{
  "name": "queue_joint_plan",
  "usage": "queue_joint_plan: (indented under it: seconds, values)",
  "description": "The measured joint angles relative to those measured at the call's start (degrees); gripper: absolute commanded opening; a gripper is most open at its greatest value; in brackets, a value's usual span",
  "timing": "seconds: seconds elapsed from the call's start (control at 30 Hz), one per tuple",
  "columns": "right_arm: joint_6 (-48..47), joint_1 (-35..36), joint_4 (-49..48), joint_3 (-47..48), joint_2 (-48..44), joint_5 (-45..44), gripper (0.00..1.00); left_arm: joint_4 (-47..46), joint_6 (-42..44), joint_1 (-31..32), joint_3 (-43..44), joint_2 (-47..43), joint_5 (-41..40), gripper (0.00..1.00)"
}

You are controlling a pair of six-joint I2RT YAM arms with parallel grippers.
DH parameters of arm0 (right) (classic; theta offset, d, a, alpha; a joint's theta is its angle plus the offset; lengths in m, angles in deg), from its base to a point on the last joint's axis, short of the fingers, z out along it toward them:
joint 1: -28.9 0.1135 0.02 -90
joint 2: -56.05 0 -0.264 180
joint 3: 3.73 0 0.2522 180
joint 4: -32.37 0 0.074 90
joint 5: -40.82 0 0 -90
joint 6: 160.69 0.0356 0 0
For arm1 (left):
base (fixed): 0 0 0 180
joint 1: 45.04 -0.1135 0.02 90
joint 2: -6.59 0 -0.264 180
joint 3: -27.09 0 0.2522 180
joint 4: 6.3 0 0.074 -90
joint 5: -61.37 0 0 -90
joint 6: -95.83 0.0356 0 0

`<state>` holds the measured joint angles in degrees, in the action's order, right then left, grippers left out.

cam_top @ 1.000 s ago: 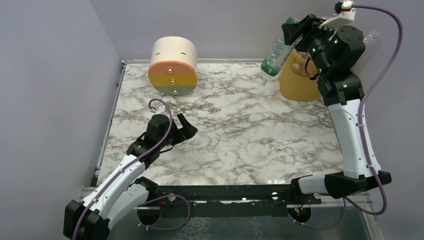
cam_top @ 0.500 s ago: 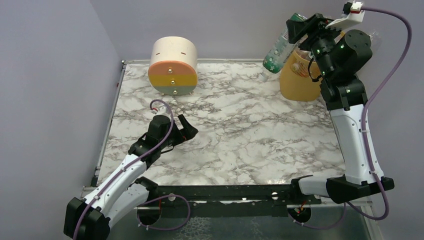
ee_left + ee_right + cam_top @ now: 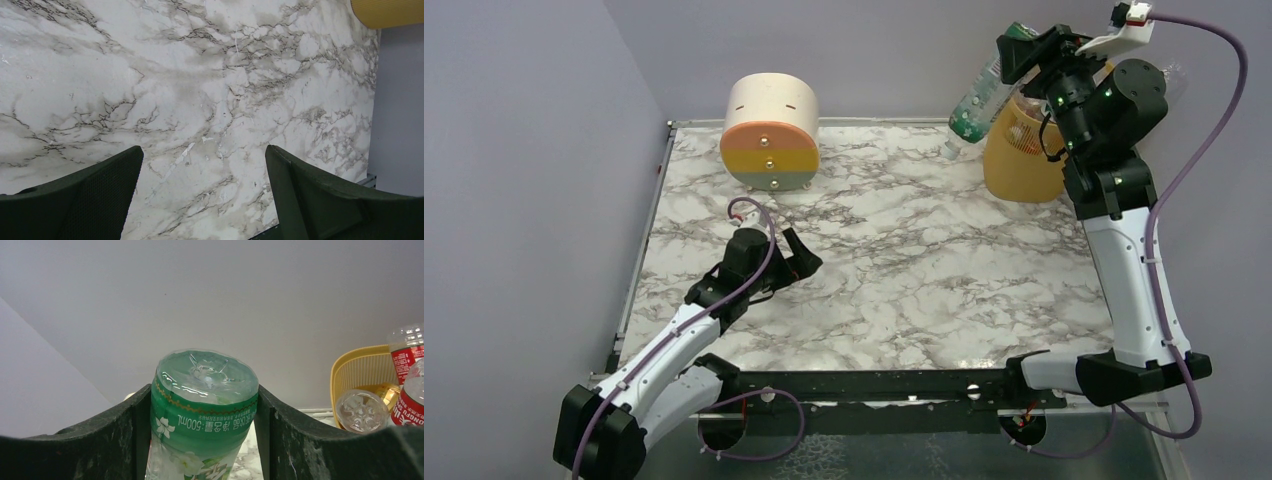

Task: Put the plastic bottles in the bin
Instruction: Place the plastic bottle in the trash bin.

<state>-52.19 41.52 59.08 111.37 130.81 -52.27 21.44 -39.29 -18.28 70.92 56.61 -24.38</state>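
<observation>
The table (image 3: 904, 270) stretches out before me, and the bin (image 3: 1016, 165) stands at its far right corner, close to my right arm. My left gripper (image 3: 799, 258) sits low over the marble, jaws wide apart, holding nothing.

My right gripper (image 3: 1016, 48) is up above the bin's left rim, clamped on the base end of a green-label bottle (image 3: 972, 105). The bottle hangs tilted, neck down, out to the left of the rim. It is over the table, not over the mouth.

I judge I must swing right until the whole bottle is above the opening, keeping the neck clear of the rim. My wrist view shows bottles inside (image 3: 361, 411) reaching up near the rim. I should let go over the middle, or this one may bounce back out.
</observation>
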Motion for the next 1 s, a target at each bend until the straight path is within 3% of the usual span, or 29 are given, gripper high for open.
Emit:
queue_joint_plan:
  seconds: [1.0]
  values:
    - [1.09,0.00,-1.77,-1.27,1.09,0.42,0.54,-1.07,0.00,0.00,0.00,0.83,0.50,0.99]
